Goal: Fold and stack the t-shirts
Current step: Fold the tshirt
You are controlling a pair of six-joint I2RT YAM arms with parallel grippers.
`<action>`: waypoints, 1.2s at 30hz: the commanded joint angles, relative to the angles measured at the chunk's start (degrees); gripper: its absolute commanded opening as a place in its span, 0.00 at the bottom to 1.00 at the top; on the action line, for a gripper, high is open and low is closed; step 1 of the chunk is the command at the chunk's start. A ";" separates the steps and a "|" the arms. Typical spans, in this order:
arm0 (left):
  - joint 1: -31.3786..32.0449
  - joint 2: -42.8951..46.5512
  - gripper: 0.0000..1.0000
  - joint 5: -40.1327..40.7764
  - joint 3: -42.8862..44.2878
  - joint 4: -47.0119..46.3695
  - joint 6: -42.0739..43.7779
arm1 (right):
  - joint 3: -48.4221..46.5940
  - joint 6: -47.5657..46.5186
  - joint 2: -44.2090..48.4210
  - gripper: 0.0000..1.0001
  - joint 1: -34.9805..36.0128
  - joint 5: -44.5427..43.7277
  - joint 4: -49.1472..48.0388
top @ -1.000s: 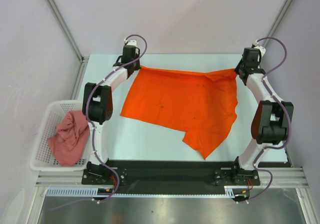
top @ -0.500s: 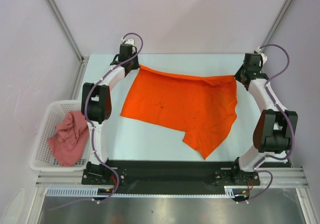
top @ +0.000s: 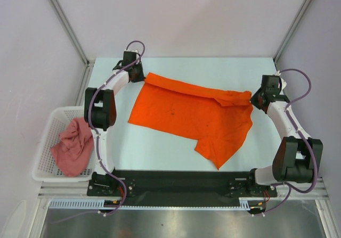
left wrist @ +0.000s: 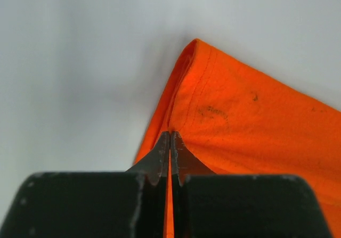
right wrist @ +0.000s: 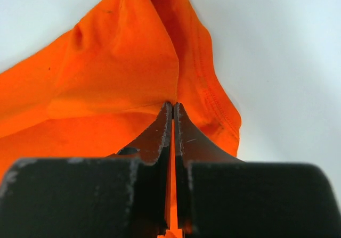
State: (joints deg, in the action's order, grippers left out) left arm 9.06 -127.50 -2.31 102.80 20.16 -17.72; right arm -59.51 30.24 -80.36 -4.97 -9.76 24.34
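Observation:
An orange t-shirt (top: 194,118) lies spread over the middle of the table, its far edge turned over toward the front in a narrow fold. My left gripper (top: 143,76) is shut on the shirt's far left corner (left wrist: 184,107). At the far right corner (right wrist: 160,73) my right gripper (top: 252,96) is shut on the cloth too. In both wrist views orange cloth shows pinched between the closed jaws. A salmon-pink t-shirt (top: 72,146) sits crumpled in the basket at the left.
A white lattice basket (top: 47,137) stands off the table's left edge beside the left arm. The pale table (top: 160,147) shows bare in front of the orange shirt. Enclosure walls and metal posts rise behind and at both sides.
Both grippers have carried the shirt's far edge toward the front, the right one further, so that edge now folds over the shirt. The pink shirt has not moved.

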 commanded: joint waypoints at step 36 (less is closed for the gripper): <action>-1.24 -3.81 0.03 -3.41 2.31 6.55 -0.13 | -0.17 -1.50 -6.83 0.00 -3.38 -1.05 4.38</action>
State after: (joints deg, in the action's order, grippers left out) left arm 8.27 -131.26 -6.28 104.38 25.41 -18.02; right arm -58.26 29.52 -87.64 -7.81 -9.02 25.17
